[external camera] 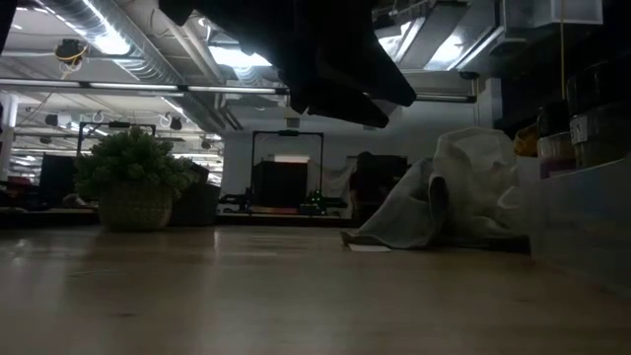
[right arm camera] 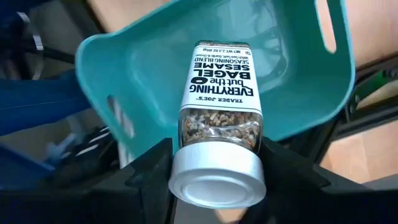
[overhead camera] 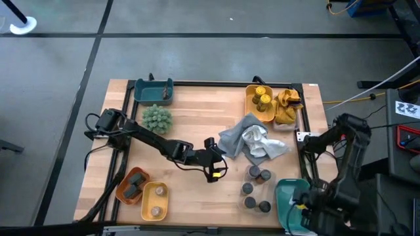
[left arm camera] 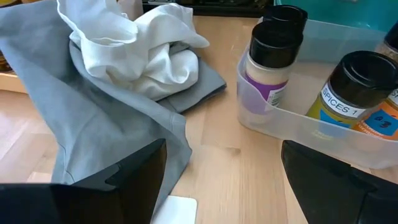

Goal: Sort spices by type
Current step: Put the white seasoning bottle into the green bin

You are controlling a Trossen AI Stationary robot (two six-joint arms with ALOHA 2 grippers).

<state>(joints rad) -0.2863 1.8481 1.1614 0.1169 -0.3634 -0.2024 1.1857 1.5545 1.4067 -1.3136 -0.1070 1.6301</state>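
A white-lidded seasoning jar [right arm camera: 217, 124] was clamped between the right gripper [right arm camera: 214, 180] fingers above a teal bin [right arm camera: 143, 74]; the left gripper [left arm camera: 224, 180] fingers were spread wide, nothing between them.

we see a broad wooden table top [external camera: 296, 296] running level toward a dim workshop room. a bushy green plant ball in a woven basket [external camera: 135, 182] stands far off on one side. a crumpled pale grey-white cloth heap [external camera: 449, 192] lies on the other side. a dark robot arm part [external camera: 335, 59] hangs overhead. some jars [external camera: 582, 123] stand dimly at the edge.
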